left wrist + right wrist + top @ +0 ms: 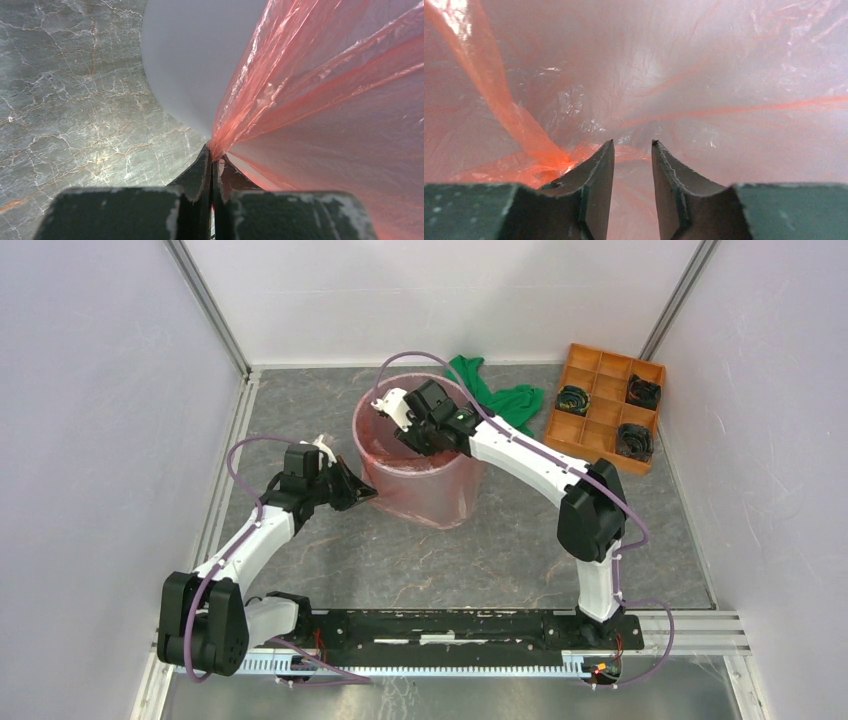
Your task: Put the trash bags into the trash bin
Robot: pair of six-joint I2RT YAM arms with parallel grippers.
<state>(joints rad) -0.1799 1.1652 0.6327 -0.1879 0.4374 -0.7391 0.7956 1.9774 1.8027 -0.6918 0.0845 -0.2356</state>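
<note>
The grey marbled table [400,560] lies under both claws. The trash bin [190,60] stands upright, its pale side directly ahead of the left claw [214,156]. The right claw [633,145] dips into the bin's mouth from above. The trash bag [425,490], a thin red-orange film, lines the bin and drapes down over its outer wall. It surrounds the right claw on all sides and fans out in taut creases from the tips of the left claw. The orange compartment tray [605,405], with dark coiled items in three cells, lies well apart from the right claw, out to its right. The green cloth [500,395] lies crumpled just beyond the right claw, behind the bin. The left claw is clenched, pinching a gather of the bag's film beside the bin's outer wall. The right claw is released, its jaws parted with nothing between them and a ridge of film just left of its tips.
</note>
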